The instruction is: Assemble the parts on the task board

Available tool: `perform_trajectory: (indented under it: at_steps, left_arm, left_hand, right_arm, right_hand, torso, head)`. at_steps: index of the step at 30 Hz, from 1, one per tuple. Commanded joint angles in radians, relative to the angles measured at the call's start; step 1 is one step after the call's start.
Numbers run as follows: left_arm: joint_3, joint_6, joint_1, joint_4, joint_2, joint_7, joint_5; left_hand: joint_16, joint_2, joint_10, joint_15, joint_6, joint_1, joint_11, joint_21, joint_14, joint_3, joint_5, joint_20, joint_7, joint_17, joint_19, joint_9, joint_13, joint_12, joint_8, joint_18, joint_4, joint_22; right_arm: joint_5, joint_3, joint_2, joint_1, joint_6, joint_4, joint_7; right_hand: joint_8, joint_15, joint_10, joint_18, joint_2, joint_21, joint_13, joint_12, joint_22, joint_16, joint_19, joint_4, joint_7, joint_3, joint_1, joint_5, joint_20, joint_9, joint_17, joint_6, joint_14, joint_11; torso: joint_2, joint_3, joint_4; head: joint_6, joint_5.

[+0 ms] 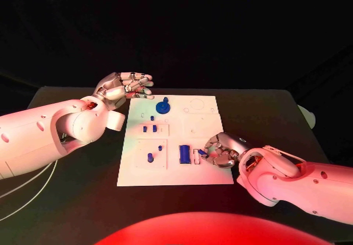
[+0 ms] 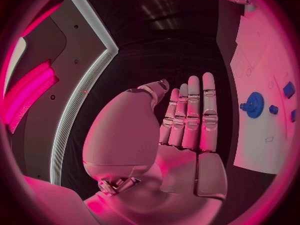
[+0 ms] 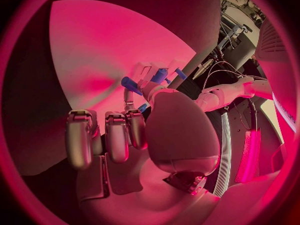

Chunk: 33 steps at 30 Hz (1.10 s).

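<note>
Looks about halfway: blue toothed gear (image 1: 163,107) already sits on the white task board (image 1: 176,176), right hand (image 1: 221,149) pinches a small blue peg (image 1: 201,152), left hand (image 1: 126,86) hangs open, holding nothing.

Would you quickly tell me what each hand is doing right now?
Left hand: open, holding nothing, beside the white board.
Right hand: pinching a small blue part over the board.

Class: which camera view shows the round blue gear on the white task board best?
The head view: the round blue gear sits unobstructed on the white task board. The left wrist view shows it distorted near the rim; in the right wrist view I cannot pick it out.
</note>
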Motion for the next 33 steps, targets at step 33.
perform_trajectory:
  at_steps: [33]
  left_arm:
    - [0.001, 0.023, 0.000, 0.001, 0.009, 0.009, 0.000]
  left_hand:
    - [-0.006, 0.003, 0.005, 0.000, 0.003, 0.014, 0.002, -0.006, 0.004, -0.003, -0.001, 0.000, 0.005, 0.003, 0.006, -0.002, 0.001, -0.006, -0.002, 0.006, -0.007, -0.003]
  right_arm:
    - [0.077, 0.002, 0.073, 0.009, 0.117, -0.058, -0.004]
  right_hand:
    - [0.021, -0.006, 0.020, -0.013, -0.005, -0.002, 0.160, -0.002, 0.198, -0.001, 0.071, 0.055, -0.009, -0.008, -0.108, -0.018, -0.011, 0.012, 0.200, 0.026, 0.090, -0.010]
  torso:
    - [-0.001, -0.0002, -0.0009]
  head:
    - [-0.008, 0.003]
